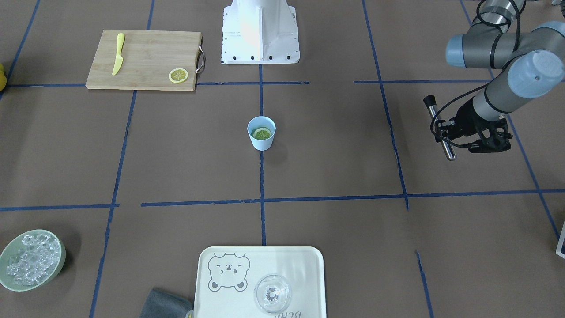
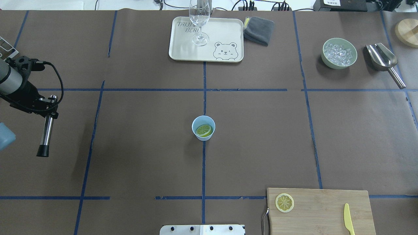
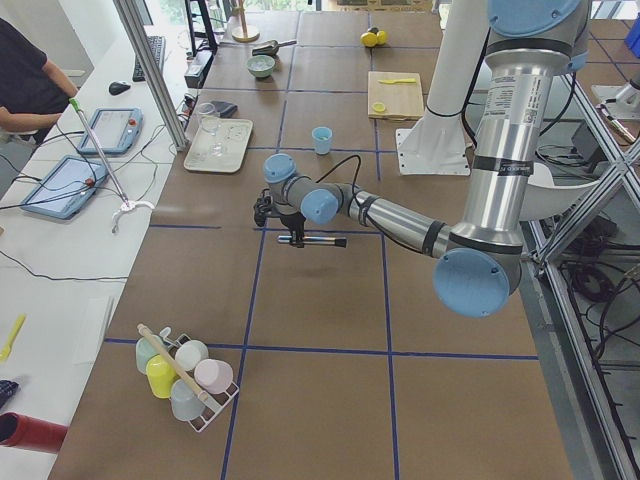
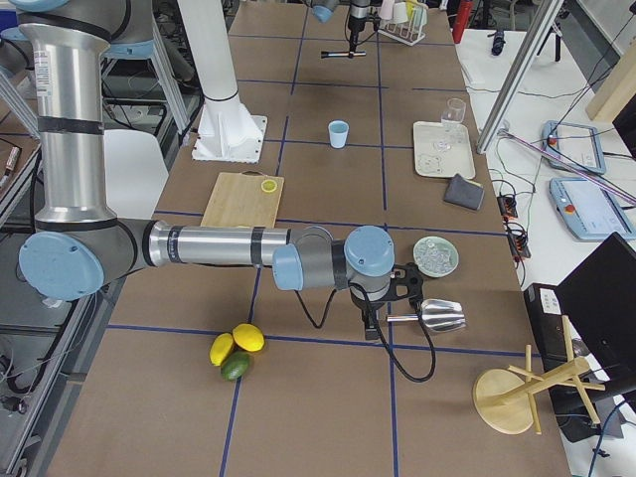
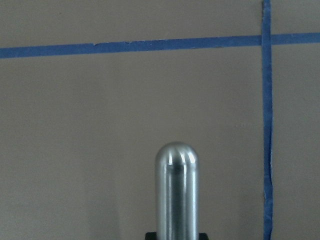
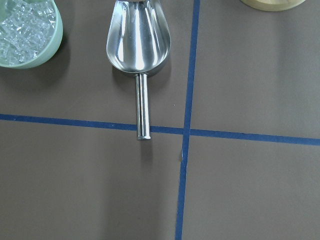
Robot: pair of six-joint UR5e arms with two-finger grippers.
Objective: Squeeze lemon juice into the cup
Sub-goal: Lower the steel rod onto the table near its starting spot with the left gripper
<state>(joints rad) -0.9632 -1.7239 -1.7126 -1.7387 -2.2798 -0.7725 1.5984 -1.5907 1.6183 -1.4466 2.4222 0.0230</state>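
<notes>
At the counter's (image 2: pixel 261 147) centre, light-blue cup (image 2: pixel 203 128) with a lemon slice (image 2: pixel 204 130) lying inside, left hand (image 2: pixel 49 106) well apart, pinching a black-tipped steel rod (image 2: pixel 47 130), right hand (image 4: pixel 383 303) near the scoop (image 4: pixel 437 315), open and empty

The tray (image 2: pixel 183 52) bears "TRI…" over "BEA…", the rest hidden behind the stemmed glass (image 2: pixel 200 16).

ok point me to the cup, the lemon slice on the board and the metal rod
cup (image 1: pixel 261 143), front-facing view, outer wall below the rim
lemon slice on the board (image 2: pixel 284 202), overhead view, middle of its flesh
metal rod (image 2: pixel 47 130), overhead view, bare silver shaft
</notes>
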